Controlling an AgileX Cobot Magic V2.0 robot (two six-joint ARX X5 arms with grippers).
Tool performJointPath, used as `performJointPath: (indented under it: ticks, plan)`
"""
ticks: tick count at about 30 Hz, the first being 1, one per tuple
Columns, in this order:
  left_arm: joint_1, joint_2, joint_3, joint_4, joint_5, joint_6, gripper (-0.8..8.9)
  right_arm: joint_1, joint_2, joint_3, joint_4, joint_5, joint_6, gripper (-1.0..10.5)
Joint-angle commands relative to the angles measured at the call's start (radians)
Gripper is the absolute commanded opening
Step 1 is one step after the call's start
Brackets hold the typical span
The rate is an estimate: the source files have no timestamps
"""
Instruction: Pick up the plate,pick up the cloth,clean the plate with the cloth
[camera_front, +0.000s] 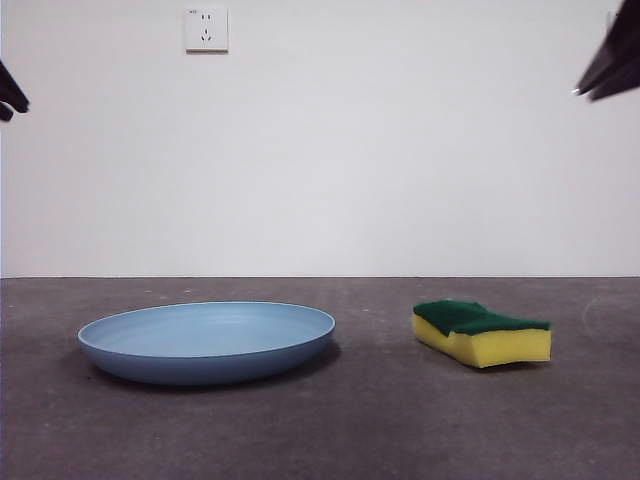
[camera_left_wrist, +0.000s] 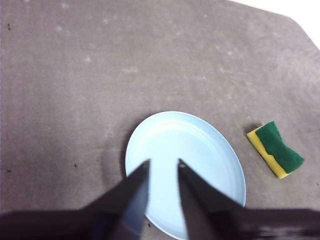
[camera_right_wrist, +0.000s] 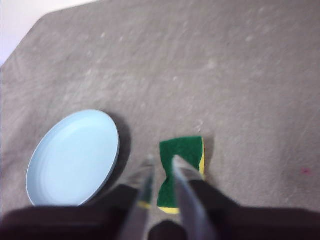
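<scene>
Plate (camera_front: 206, 341) and sponge (camera_front: 481, 332) lie apart.

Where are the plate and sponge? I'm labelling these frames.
plate (camera_front: 205, 335): front view, middle of its blue inner surface.
sponge (camera_front: 478, 318): front view, green scouring top.

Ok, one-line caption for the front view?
Light-blue plate and green-topped sponge lie apart on the grey table, untouched.

The plate (camera_front: 207, 341) is set on the table (camera_front: 360, 430) toward the left in the front view. The cloth (camera_front: 481, 333) is laid to its right, apart from it. A wall socket (camera_front: 206, 29) is mounted behind, above the plate.
</scene>
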Motion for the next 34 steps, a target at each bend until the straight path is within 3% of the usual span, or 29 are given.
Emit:
performJointPath:
  ticks: [1, 2, 9, 25, 34]
  plan:
    - [0.002, 0.027, -0.001, 0.004, 0.004, 0.011, 3.19, 0.0, 0.029, 0.006, 0.002, -0.005, -0.011, 4.4]
    - [0.002, 0.036, -0.001, 0.003, 0.0, 0.011, 3.19, 0.0, 0.039, 0.006, 0.002, -0.005, -0.011, 4.8]
    - [-0.018, 0.129, 0.01, 0.03, -0.018, 0.011, 3.19, 0.0, 0.046, 0.006, 0.002, -0.005, -0.011, 4.7]
    - [-0.183, 0.556, 0.184, 0.035, -0.215, 0.024, 3.18, 0.0, 0.046, 0.006, -0.01, -0.005, -0.012, 4.7]
    - [-0.23, 0.722, 0.19, 0.078, -0.267, 0.024, 3.17, 0.0, 0.046, 0.006, -0.021, -0.005, -0.012, 4.7]
